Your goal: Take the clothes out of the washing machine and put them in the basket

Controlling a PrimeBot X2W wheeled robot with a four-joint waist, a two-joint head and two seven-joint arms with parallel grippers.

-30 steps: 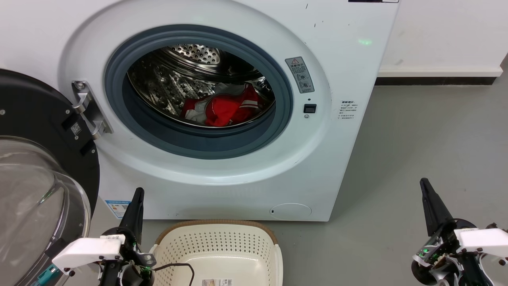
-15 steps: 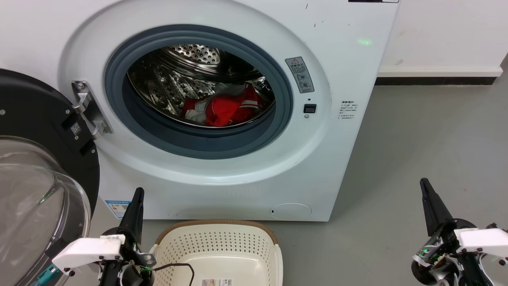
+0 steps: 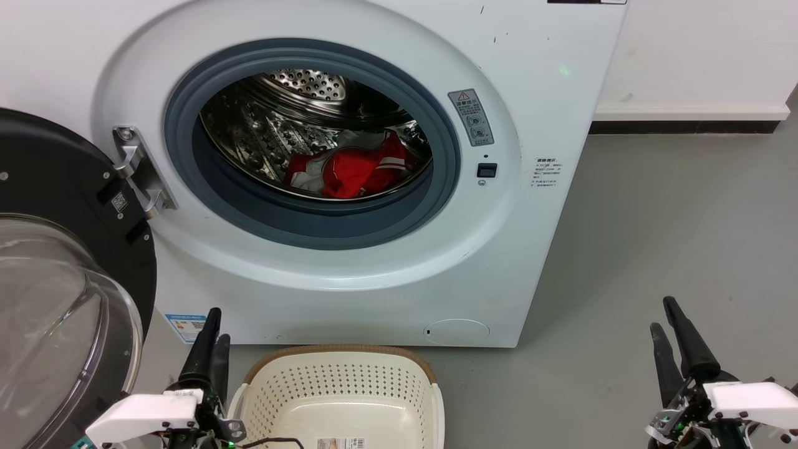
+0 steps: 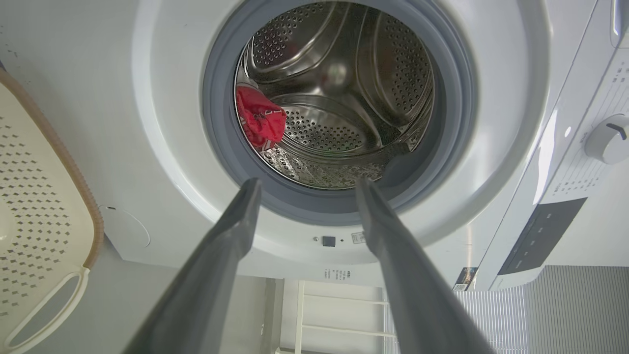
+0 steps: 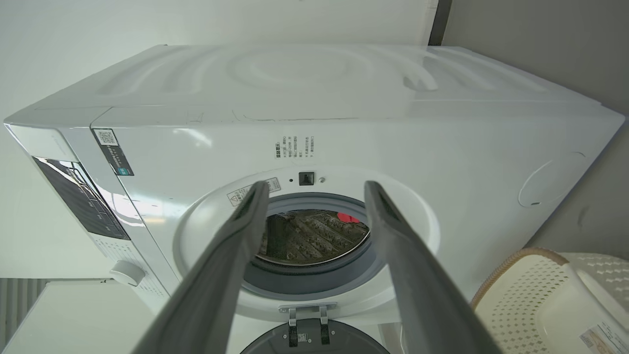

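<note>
The clothes [image 3: 355,168] are a red and white heap low in the steel drum of the washing machine [image 3: 530,93], right of the drum's centre. The left wrist view shows the clothes [image 4: 259,123] at the drum's left side, and a red scrap of them [image 5: 348,217] shows in the right wrist view. The cream basket [image 3: 340,350] stands on the floor below the porthole, holding nothing but its label. My left gripper [image 3: 218,325] is open beside the basket's left rim. My right gripper [image 3: 662,315] is open over the floor at the right. Both are far from the drum.
The black-framed glass door [image 3: 50,299] is swung open at the left, close to my left arm. Grey floor [image 3: 654,218] stretches to the right of the machine up to a white wall with a dark skirting [image 3: 686,126].
Both grippers have gone from shut to open, and each has dropped slightly lower in the head view. The clothes and basket have not moved.
</note>
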